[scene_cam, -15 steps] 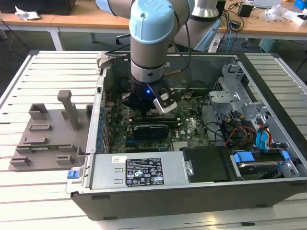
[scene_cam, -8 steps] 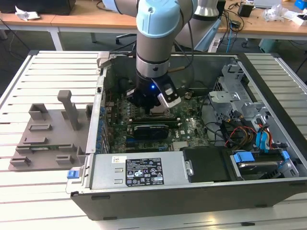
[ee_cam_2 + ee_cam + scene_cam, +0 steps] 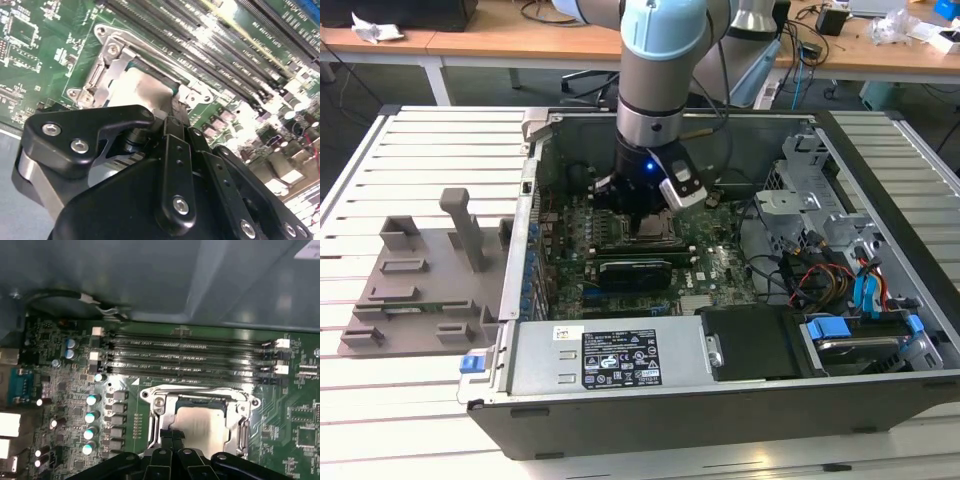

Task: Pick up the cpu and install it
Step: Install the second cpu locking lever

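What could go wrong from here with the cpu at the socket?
1. The cpu sits within the metal socket frame under the gripper; if it is slightly tilted or off-square, pressing could damage the contacts beneath.
2. Memory slots run close beside the frame, so a sideways drift could knock the linkage into them.
3. Whether the chip lies flat is hidden by the gripper.

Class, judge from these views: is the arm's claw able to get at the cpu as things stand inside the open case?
Probably yes. The claw is directly over the cpu in its socket frame, and nothing lies between them.
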